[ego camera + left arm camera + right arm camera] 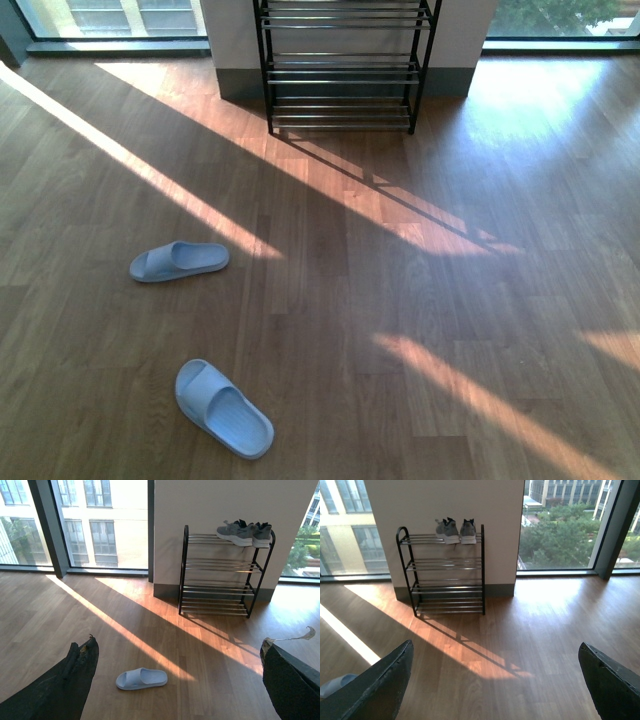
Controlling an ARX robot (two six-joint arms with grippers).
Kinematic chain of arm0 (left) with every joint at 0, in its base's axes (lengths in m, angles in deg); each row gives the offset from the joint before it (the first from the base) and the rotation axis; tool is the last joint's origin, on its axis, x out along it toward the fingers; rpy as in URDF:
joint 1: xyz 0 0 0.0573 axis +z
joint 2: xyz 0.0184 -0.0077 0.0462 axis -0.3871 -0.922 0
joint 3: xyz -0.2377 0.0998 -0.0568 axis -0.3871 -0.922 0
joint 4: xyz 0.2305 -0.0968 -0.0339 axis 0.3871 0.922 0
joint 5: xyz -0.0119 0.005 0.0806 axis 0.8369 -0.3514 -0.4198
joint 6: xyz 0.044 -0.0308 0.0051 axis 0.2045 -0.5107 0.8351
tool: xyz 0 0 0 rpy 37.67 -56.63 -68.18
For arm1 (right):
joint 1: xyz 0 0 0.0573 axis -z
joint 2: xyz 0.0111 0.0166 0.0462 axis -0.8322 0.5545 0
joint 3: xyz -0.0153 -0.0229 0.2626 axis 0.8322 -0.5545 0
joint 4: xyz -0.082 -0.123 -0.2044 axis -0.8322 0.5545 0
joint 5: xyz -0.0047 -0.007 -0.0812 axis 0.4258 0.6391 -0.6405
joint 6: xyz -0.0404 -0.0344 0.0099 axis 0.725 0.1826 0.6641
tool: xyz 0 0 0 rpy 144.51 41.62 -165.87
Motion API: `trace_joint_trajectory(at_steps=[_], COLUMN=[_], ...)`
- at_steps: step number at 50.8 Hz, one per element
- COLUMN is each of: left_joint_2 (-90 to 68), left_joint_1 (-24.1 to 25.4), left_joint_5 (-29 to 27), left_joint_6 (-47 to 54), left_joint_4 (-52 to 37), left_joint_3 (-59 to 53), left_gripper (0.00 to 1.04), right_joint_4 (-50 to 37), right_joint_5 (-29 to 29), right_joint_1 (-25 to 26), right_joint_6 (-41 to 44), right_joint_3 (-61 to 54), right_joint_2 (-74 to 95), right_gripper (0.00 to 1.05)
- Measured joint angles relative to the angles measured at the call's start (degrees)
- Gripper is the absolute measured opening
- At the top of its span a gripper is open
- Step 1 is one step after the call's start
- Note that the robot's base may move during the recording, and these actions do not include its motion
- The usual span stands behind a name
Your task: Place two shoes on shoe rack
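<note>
Fingers (pixel 70 685) of the left arm are spread wide with nothing between them, and the right arm's fingers (pixel 380 685) are equally apart and empty. Two pale blue rubber slide sandals lie on the wooden floor (pixel 420 300). The nearer sandal (pixel 223 408) and the farther sandal (pixel 180 260) point different ways, both well apart from the black-framed, chrome-rodded shoe rack (pixel 340 72) by the wall. Grey knit sneakers (pixel 245 532) sit on its top tier. As I judge the risks, soft rubber may flex and slip from a shallow grasp. A sandal set askew could tip between the thin rods. A careless approach to the top tier could knock the sneakers.
</note>
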Motion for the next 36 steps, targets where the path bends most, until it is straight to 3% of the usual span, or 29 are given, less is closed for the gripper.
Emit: trace_joint_trajectory(at_steps=[36], left_joint_2=[0.0], left_joint_1=[-0.02], left_joint_5=[-0.15], left_joint_6=[-0.02], left_joint_4=[0.0], left_joint_3=[-0.02], left_gripper=[0.95], right_joint_4=[0.0], right_joint_5=[0.37], right_joint_1=[0.02], right_joint_6=[0.0], right_joint_3=[0.0], right_joint_2=[0.02], right_gripper=[0.96])
